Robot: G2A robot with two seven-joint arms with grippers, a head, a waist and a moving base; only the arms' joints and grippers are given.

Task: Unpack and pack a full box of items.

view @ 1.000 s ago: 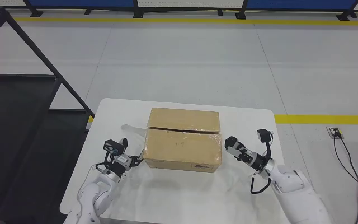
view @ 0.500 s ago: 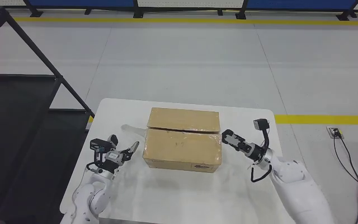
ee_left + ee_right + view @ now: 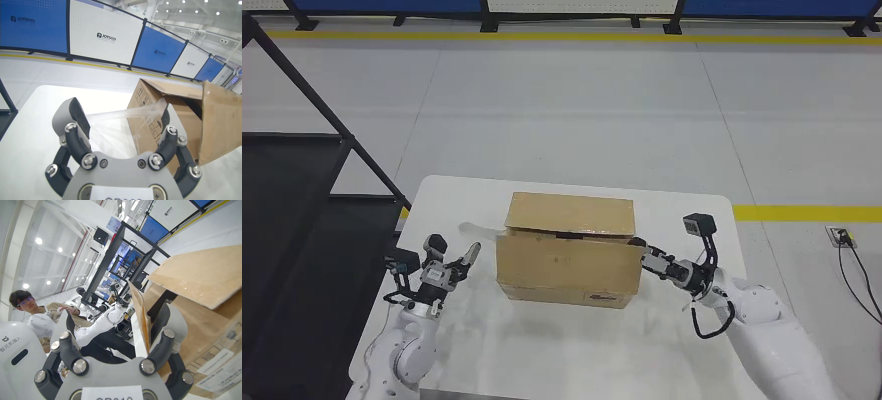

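Note:
A brown cardboard box (image 3: 567, 262) stands in the middle of the white table (image 3: 542, 350), its top flaps slightly parted along the seam. My left gripper (image 3: 453, 258) is open, a short way off the box's left end. In the left wrist view a strip of clear tape (image 3: 121, 113) runs from the box corner (image 3: 149, 98) over the table, beyond the open left gripper (image 3: 122, 113). My right gripper (image 3: 641, 256) is at the box's right end, open. The front top flap (image 3: 140, 313) stands between the right gripper's (image 3: 115, 315) fingers, one finger (image 3: 166, 315) under it.
A black metal rack (image 3: 312, 240) stands off the table's left side. Bare table surface lies in front of the box and at both ends. The grey floor with yellow lines (image 3: 802, 213) surrounds the table.
My left gripper has drawn back leftward from the box's left end. My right gripper has moved in to the box's right end, onto the flap. The top seam has parted slightly.

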